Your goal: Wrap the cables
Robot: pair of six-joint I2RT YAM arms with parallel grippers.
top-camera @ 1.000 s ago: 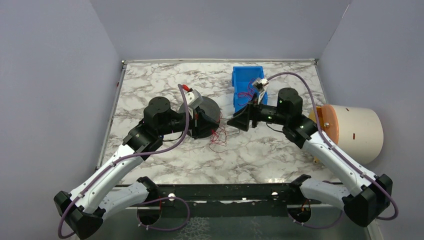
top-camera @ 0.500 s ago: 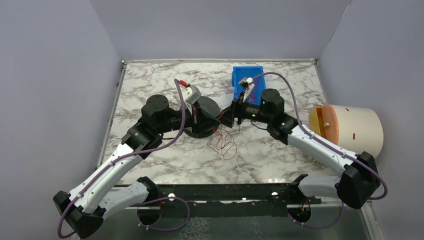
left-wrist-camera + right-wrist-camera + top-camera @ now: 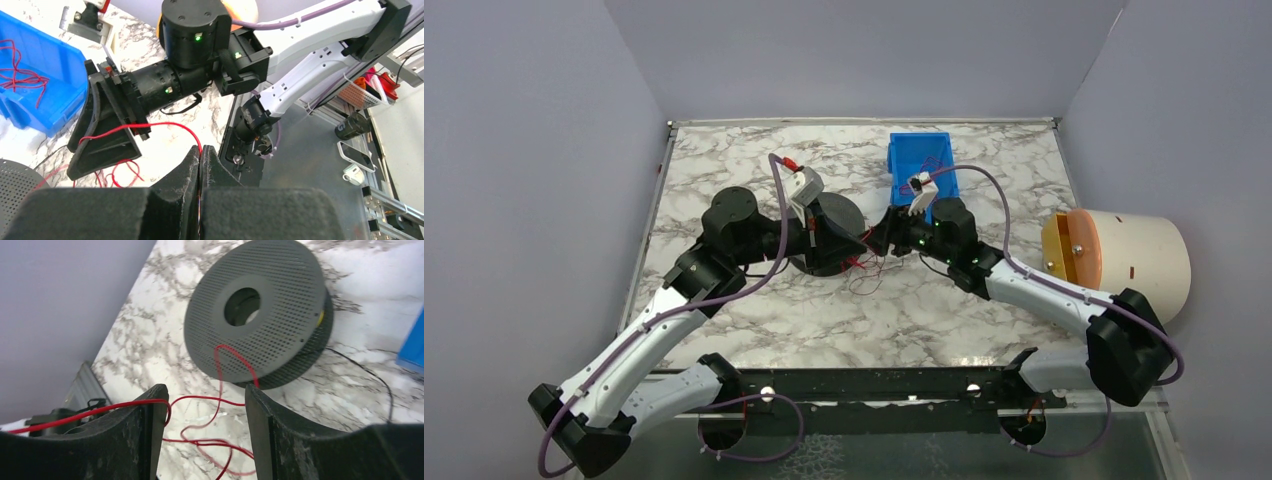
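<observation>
While the left gripper point(image 3: 200, 156) pinches a red cable point(image 3: 150, 126) and the right gripper point(image 3: 205, 412) stands open around it, the strand trails loose by the spool point(image 3: 280, 295), nothing apparently wound yet, more in the blue bin point(image 3: 50, 80).

Left fingers point(image 3: 186, 176) pressed together, right fingers point(image 3: 153, 432) spread apart.

The left gripper point(image 3: 200, 154) presses its black foam-padded fingers point(image 3: 187, 167) together on a thin red wire point(image 3: 165, 125). The wire arcs to the right gripper point(image 3: 107, 135), black and triangular, above the white-and-grey marble tabletop point(image 3: 137, 47). More loose red wires point(image 3: 20, 76) lie in a blue plastic bin point(image 3: 55, 100) at the back.
</observation>
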